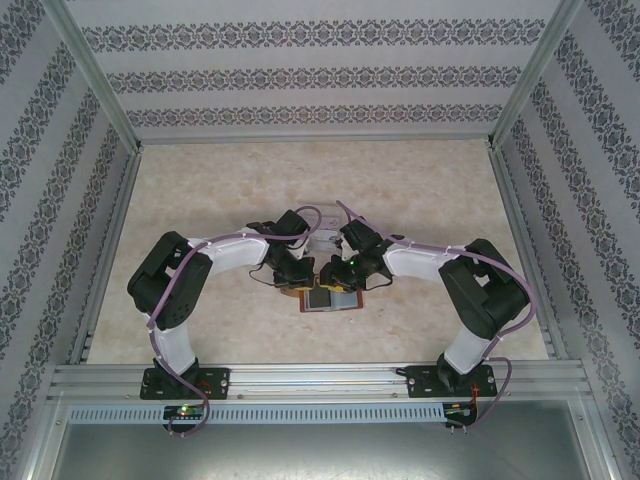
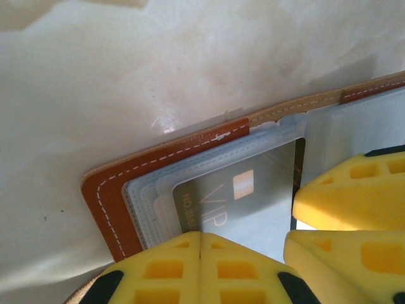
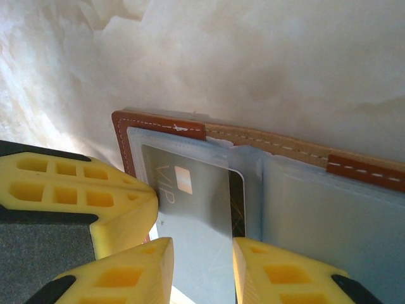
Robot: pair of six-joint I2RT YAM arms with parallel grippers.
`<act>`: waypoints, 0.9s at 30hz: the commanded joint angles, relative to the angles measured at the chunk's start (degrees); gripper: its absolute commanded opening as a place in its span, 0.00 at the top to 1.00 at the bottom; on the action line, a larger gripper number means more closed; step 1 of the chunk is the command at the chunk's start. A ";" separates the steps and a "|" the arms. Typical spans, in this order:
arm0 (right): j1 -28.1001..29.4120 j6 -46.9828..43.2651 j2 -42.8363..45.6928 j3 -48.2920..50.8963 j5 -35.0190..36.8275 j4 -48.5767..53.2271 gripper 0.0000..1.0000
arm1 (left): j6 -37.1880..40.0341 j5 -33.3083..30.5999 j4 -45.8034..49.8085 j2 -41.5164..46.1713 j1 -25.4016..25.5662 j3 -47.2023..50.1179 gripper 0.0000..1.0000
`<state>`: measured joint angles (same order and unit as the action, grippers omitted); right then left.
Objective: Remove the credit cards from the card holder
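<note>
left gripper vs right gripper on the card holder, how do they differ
The left gripper has its jaws shut tight together, while the right gripper has its jaws apart. The left gripper's tip sits on the VIP card in the end leaf of the card holder. The right gripper sits nearer the fold, straddling that card's inner edge. Both are yellow-fingered and low over the open card holder.

card holder [image 2: 107,209]: reddish-brown leather, open flat on table [image 2: 126,76] | credit cards [image 2: 247,202]: grey VIP card over darker one, in clear pocket [image 2: 149,202]
</note>
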<state>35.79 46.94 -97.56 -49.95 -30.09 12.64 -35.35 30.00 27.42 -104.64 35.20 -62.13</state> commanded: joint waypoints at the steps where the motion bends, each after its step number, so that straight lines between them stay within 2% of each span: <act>1: 0.33 -2.26 0.63 -1.15 5.42 5.95 0.67 | 1.59 -2.49 3.23 0.05 0.40 0.18 0.97; 11: 0.33 -2.64 2.37 -1.72 5.59 7.09 0.67 | 2.01 -3.48 4.21 0.21 0.40 -0.34 0.96; 18: 1.09 -2.14 4.17 -2.23 4.30 5.84 0.69 | 1.70 -3.54 4.10 2.97 0.44 -0.83 0.91; 27: 2.39 -1.50 1.86 -3.24 2.14 4.45 0.71 | 1.78 -3.08 3.92 2.20 0.44 -0.52 0.92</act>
<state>37.41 45.10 -94.87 -51.66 -26.68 17.41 -34.70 27.79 29.58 -103.00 35.20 -62.19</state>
